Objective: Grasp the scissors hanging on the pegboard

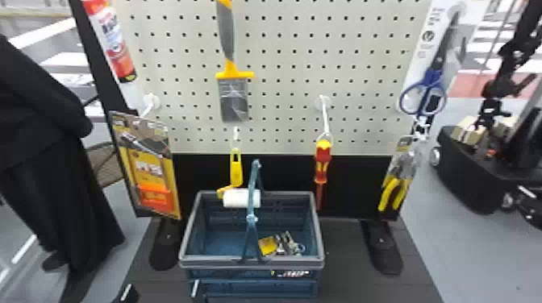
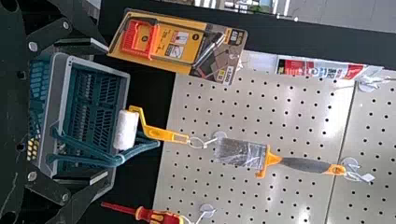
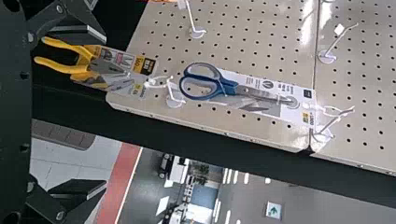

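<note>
Blue scissors [image 1: 434, 76] on pegboard [image 1: 322, 48], rt edge

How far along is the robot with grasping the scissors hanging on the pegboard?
Done: nothing yet; the scissors hang in their card on the pegboard, untouched. In hand: the right gripper is open and empty, facing the scissors but apart from them. The left gripper is open too, facing the pegboard's left part. To do: closing in and gripping the scissors.
</note>
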`<act>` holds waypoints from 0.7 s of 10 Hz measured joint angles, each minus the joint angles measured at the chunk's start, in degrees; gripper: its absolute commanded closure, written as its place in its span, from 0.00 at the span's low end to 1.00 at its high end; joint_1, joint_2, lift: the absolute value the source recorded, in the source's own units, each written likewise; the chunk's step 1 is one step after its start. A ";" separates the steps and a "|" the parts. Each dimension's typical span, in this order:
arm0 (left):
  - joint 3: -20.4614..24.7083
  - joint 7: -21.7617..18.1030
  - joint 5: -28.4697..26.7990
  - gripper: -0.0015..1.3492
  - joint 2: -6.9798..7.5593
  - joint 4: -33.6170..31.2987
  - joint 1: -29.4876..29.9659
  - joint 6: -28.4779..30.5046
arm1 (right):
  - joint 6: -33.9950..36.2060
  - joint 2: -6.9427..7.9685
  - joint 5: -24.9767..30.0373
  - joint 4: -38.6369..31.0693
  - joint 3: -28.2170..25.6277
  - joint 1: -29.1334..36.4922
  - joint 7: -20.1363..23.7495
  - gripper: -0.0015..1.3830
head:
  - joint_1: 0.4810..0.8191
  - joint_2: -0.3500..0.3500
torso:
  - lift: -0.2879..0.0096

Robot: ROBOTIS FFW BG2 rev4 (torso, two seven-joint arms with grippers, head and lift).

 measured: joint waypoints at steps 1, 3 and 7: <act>0.04 0.00 -0.07 0.26 0.01 0.02 0.00 -0.12 | 0.33 -1.18 -0.04 1.13 0.01 -1.74 0.33 0.15 | 0.20 0.50 | 0.63; 0.07 0.00 -0.16 0.26 0.12 0.28 -0.08 -0.51 | 1.00 -4.08 -0.73 4.51 0.97 -5.96 1.15 0.15 | 0.20 0.50 | 0.63; -0.29 0.09 0.40 0.26 0.80 0.56 -0.64 -0.74 | 1.07 -8.99 -2.52 11.95 4.15 -14.22 1.88 0.15 | 0.20 0.50 | 0.63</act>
